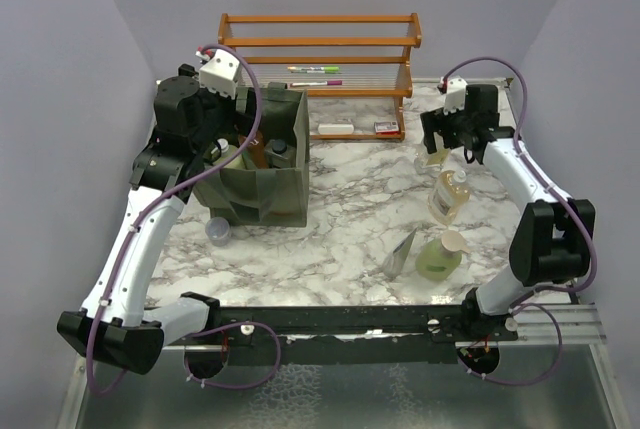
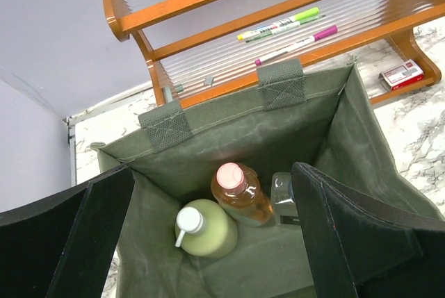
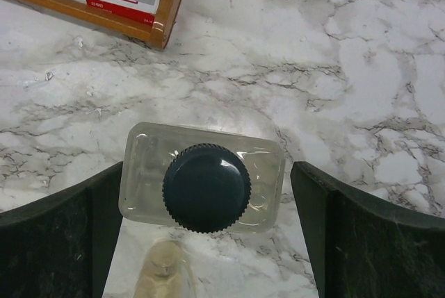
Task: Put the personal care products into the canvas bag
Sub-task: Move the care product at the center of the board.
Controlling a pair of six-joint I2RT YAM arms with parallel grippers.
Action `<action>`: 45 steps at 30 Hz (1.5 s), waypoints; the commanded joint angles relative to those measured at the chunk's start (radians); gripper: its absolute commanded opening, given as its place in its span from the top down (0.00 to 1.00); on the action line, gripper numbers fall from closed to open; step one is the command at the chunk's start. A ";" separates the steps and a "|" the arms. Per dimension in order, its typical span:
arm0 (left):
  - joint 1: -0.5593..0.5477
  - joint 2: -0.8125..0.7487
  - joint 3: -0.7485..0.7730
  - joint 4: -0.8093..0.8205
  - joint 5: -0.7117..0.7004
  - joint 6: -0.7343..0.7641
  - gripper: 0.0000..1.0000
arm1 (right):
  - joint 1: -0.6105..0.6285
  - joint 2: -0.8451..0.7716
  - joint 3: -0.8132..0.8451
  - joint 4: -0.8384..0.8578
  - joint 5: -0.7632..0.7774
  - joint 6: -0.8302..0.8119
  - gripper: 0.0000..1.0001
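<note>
The olive canvas bag (image 1: pixel 262 184) stands open at the left. In the left wrist view its inside (image 2: pixel 327 124) holds a pale green bottle (image 2: pixel 206 228), an orange bottle with a pink cap (image 2: pixel 240 194) and a clear bottle (image 2: pixel 281 190). My left gripper (image 2: pixel 208 242) is open and empty above the bag's mouth. My right gripper (image 3: pixel 208 235) is open, with its fingers either side of a clear bottle with a black cap (image 3: pixel 206 187), which stands upright on the table (image 1: pixel 432 159). An amber pump bottle (image 1: pixel 450 194), a green pump bottle (image 1: pixel 438 259) and a grey pouch (image 1: pixel 402 252) stay on the table.
The wooden slatted rack (image 1: pixel 320 44) stands at the back with three marker pens (image 1: pixel 315 76), a white block (image 1: pixel 335 129) and a red-and-white box (image 1: pixel 385 127). A lavender cup (image 1: pixel 218 231) sits in front of the bag. The amber pump's top (image 3: pixel 163 274) is close below the clear bottle.
</note>
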 commanded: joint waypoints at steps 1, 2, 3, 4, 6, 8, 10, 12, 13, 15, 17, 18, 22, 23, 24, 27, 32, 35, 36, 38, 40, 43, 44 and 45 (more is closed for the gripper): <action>0.007 0.005 0.033 -0.004 0.019 -0.005 0.01 | -0.012 0.030 0.033 0.015 -0.060 0.020 0.05; 0.008 0.005 0.033 -0.005 0.021 -0.006 0.01 | -0.012 0.033 0.032 0.014 -0.070 0.021 0.07; 0.007 0.005 0.032 -0.005 0.020 -0.005 0.01 | -0.012 0.035 0.033 0.013 -0.080 0.022 0.09; 0.007 0.005 0.032 -0.005 0.020 -0.002 0.01 | -0.012 0.038 0.034 0.012 -0.091 0.022 0.12; 0.009 0.005 0.036 -0.008 0.022 0.000 0.01 | -0.012 0.042 0.038 0.003 -0.113 0.025 0.21; 0.008 0.005 0.043 -0.014 0.026 0.003 0.01 | -0.011 0.034 0.043 -0.011 -0.153 0.009 0.33; 0.009 0.007 0.059 -0.021 0.035 0.009 0.01 | -0.010 0.017 0.037 -0.013 -0.201 -0.001 0.44; 0.011 0.013 0.076 -0.031 0.050 0.011 0.01 | -0.009 -0.001 0.031 -0.016 -0.258 -0.009 0.55; 0.011 0.015 0.084 -0.034 0.056 0.012 0.01 | -0.005 -0.009 0.030 -0.024 -0.282 -0.013 0.60; 0.011 0.020 0.100 -0.041 0.075 0.013 0.01 | 0.008 -0.027 0.027 -0.041 -0.335 -0.040 0.68; 0.012 0.027 0.116 -0.047 0.094 0.014 0.01 | 0.030 -0.048 0.014 -0.056 -0.397 -0.085 0.71; 0.012 0.029 0.123 -0.049 0.104 0.015 0.01 | 0.047 -0.061 0.005 -0.064 -0.420 -0.116 0.71; 0.011 0.043 0.155 -0.070 0.158 0.021 0.01 | 0.148 -0.109 -0.028 -0.114 -0.486 -0.259 0.71; 0.011 0.045 0.161 -0.077 0.176 0.021 0.01 | 0.172 -0.119 -0.036 -0.129 -0.510 -0.292 0.71; 0.012 0.049 0.168 -0.084 0.197 0.019 0.01 | 0.202 -0.128 -0.044 -0.144 -0.536 -0.324 0.70; 0.013 0.053 0.176 -0.097 0.255 0.018 0.01 | 0.274 -0.149 -0.060 -0.206 -0.585 -0.415 0.68; 0.015 0.044 0.155 -0.094 0.306 0.020 0.01 | 0.339 -0.158 -0.091 -0.256 -0.608 -0.505 0.65; 0.016 0.038 0.145 -0.094 0.337 0.031 0.01 | 0.343 -0.157 -0.105 -0.267 -0.611 -0.534 0.59; 0.017 0.036 0.143 -0.097 0.354 0.034 0.01 | 0.343 -0.159 -0.110 -0.267 -0.608 -0.536 0.56; 0.015 0.036 0.138 -0.101 0.396 0.039 0.01 | 0.344 -0.166 -0.121 -0.261 -0.601 -0.539 0.48; 0.016 0.037 0.130 -0.103 0.444 0.042 0.01 | 0.344 -0.177 -0.134 -0.256 -0.594 -0.539 0.41; 0.014 0.041 0.127 -0.112 0.507 0.050 0.01 | 0.344 -0.201 -0.146 -0.248 -0.586 -0.531 0.18; 0.014 0.042 0.127 -0.115 0.524 0.058 0.01 | 0.344 -0.209 -0.150 -0.242 -0.581 -0.524 0.12; 0.014 0.043 0.129 -0.117 0.542 0.068 0.01 | 0.344 -0.219 -0.153 -0.234 -0.576 -0.516 0.08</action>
